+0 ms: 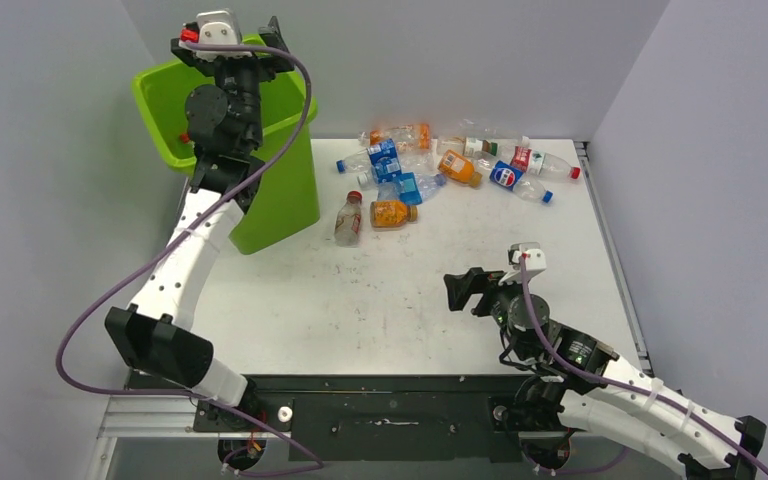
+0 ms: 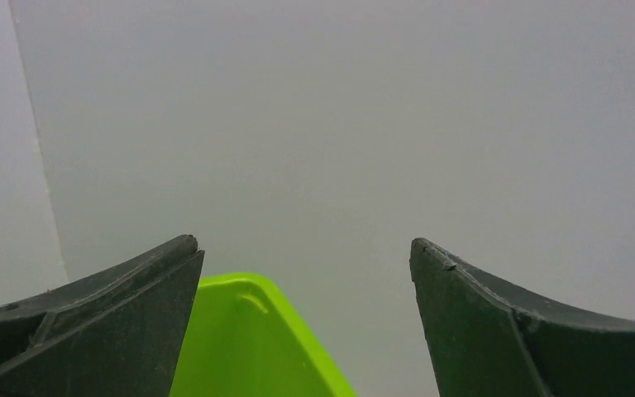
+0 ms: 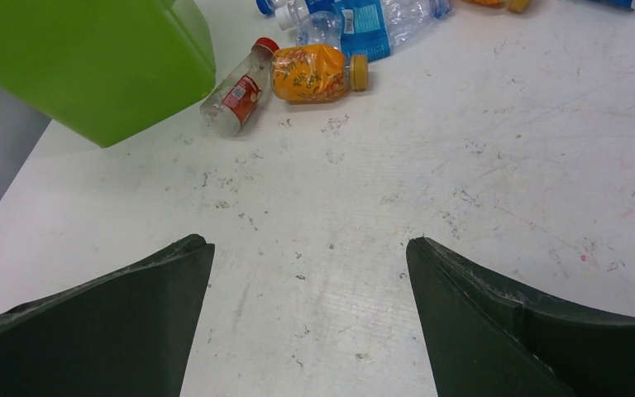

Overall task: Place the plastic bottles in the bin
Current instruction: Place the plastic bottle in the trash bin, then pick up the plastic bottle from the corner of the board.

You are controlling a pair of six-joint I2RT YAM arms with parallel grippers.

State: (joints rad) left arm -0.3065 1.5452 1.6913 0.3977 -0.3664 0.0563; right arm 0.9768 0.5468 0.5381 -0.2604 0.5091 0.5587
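Note:
The lime-green bin (image 1: 285, 195) stands at the back left of the table. My left gripper (image 1: 230, 45) hangs above its opening, open, with nothing between its fingers; in the left wrist view (image 2: 302, 242) only a corner of the bin's rim (image 2: 248, 331) and the grey wall show. Several plastic bottles (image 1: 440, 165) lie in a heap at the back. A red-capped clear bottle (image 1: 348, 218) and an orange one (image 1: 393, 212) lie beside the bin's base. My right gripper (image 1: 465, 290) is open and empty low over bare table (image 3: 307, 241), well short of the red-capped bottle (image 3: 236, 87) and the orange bottle (image 3: 314, 73).
Grey walls close the table at the back and on both sides. A metal rail (image 1: 610, 250) runs along the table's right edge. The left arm's purple cable (image 1: 300, 110) loops across the front of the bin.

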